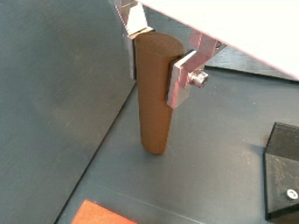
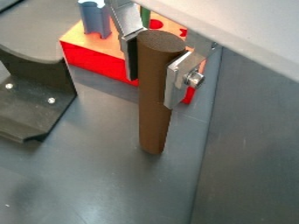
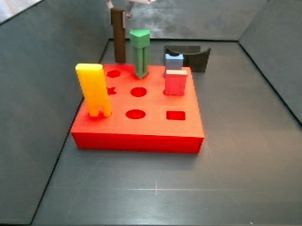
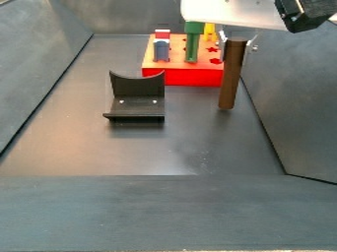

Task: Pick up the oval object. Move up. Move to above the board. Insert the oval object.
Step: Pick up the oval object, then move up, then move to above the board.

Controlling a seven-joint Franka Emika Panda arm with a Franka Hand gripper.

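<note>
there was one gripper (image 1: 162,54), near the far edge of the floor beside the board, and its two fingers (image 1: 184,77) clamped the one oval object (image 4: 230,74). one board (image 3: 141,124) lay there, red and square. four pegs stood in it: one yellow peg (image 3: 91,88) at its near left corner, one green peg (image 3: 140,51), one blue peg (image 3: 175,60) and one red peg (image 3: 175,83). at least four open holes (image 3: 136,114) showed in its top; the pegs hid the full count. one fixture (image 4: 132,94) stood on the floor. with the brown one, that made five pegs.
</note>
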